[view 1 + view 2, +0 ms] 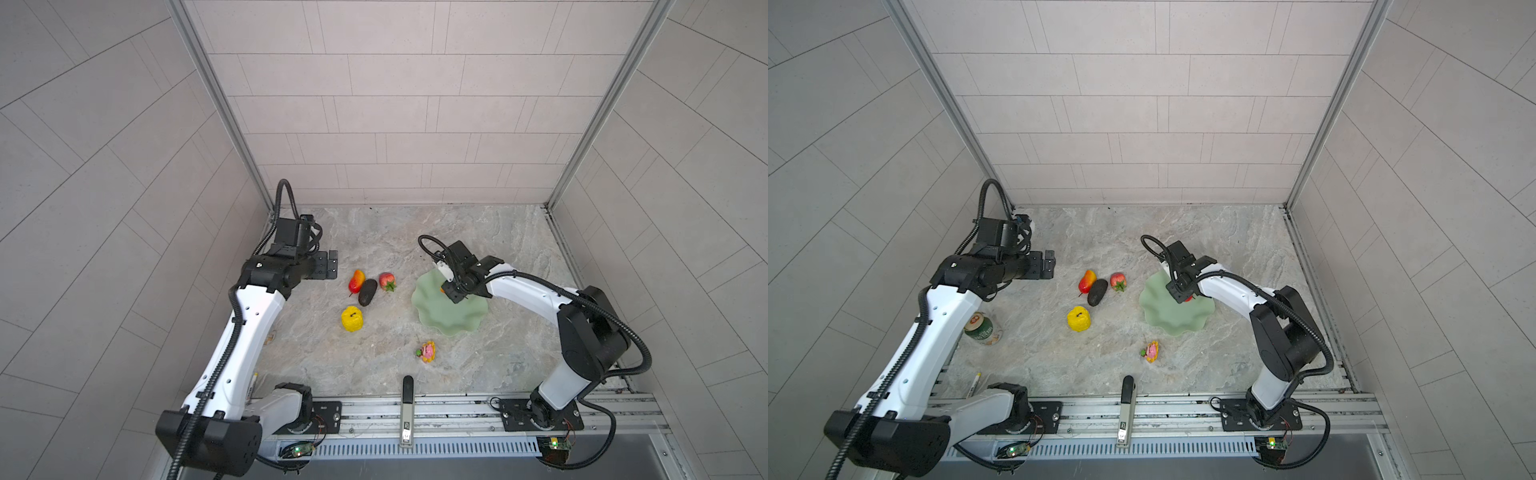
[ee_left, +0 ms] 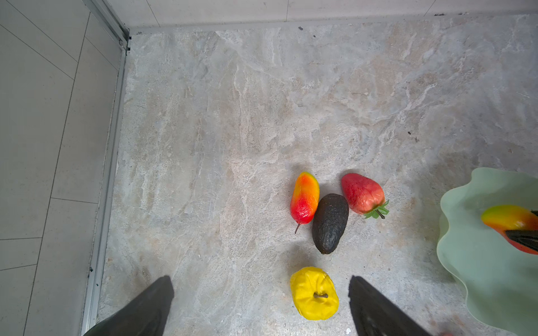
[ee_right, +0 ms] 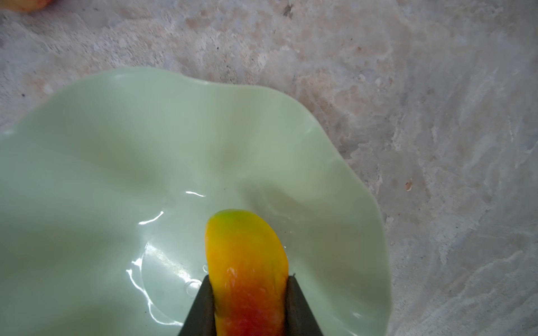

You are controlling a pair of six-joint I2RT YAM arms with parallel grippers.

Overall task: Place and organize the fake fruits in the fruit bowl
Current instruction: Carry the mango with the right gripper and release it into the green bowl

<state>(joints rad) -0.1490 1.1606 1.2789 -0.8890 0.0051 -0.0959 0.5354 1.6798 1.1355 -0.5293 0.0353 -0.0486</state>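
My right gripper (image 3: 249, 279) pinches a mango (image 3: 244, 247) by its red end, one finger on each flank, with the yellow-green tip pointing out over the floor of the bowl (image 3: 116, 145). The fruit hangs low inside the wavy rim, though I cannot tell whether it touches the glaze. To set it down well, I judge I should ease down until the mango lies on the flat centre and then part the fingers only a little. After that I should lift straight up, so that neither pad drags the glossy fruit across the slick dish. Laying it to one side of the floor would leave room for the rest. Well apart from the bowl, four fruits wait on the table. The yellow fruit (image 2: 314, 293) sits alone, while the dark fruit (image 2: 330, 222) lies between the other mango (image 2: 304, 197) and the strawberry (image 2: 362, 193), close against both. My left gripper (image 2: 260, 279) hovers above that group with its fingers spread and empty. A trinket (image 1: 427, 351) and a can (image 1: 982, 328) are no part of this job.
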